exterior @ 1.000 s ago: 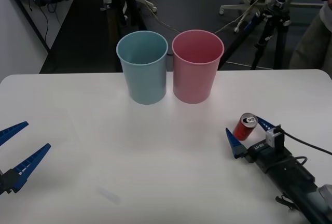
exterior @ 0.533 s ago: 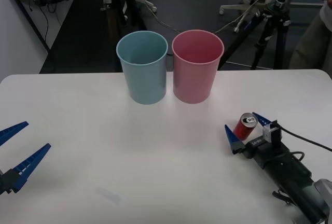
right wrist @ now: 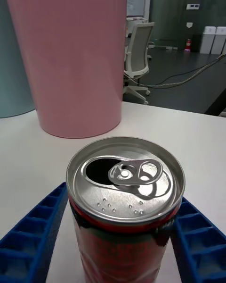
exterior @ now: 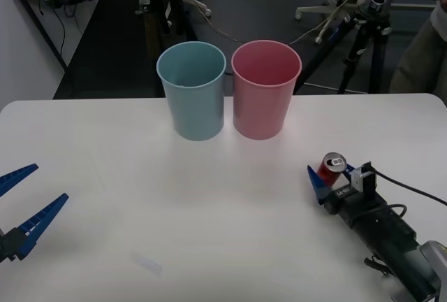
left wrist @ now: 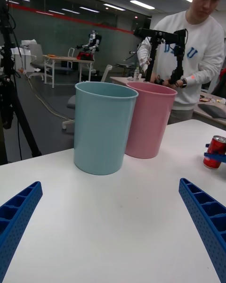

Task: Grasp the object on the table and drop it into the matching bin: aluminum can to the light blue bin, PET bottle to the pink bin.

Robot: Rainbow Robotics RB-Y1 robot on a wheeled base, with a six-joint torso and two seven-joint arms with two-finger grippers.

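- Red aluminum can point(exterior: 331, 168) standing upright on the white table point(exterior: 209, 197), over on the robot's right side, well apart from both bins.
- Silver top point(right wrist: 125, 179) facing up, pull tab point(right wrist: 135, 171) lying flat next to an already open mouth hole.
- Right gripper point(exterior: 334, 176) down at table level around the can, one blue ribbed finger point(right wrist: 33, 240) on each side of it.
- Fingers narrowed in close on the can body; from the right wrist view looks like they're touching or just about, can't say for sure that it's a firm squeeze.
- Can bottom hidden behind the gripper in the front view, so can't tell whether lifted or resting on the table.
- Light blue bin point(exterior: 192, 91) and pink bin point(exterior: 265, 90) side by side near the far edge of the table, rims just about touching, blue one on the robot's left, pink on the right.
- Pink bin the nearer of the two to the can, looming right behind it in the right wrist view.
- Left gripper point(exterior: 21, 203) parked low near the left edge of the table, fingers spread wide, holding nothing.
- From the left wrist view: both bins ahead, can point(left wrist: 215, 152) small and off to the side past the pink bin point(left wrist: 149, 119).
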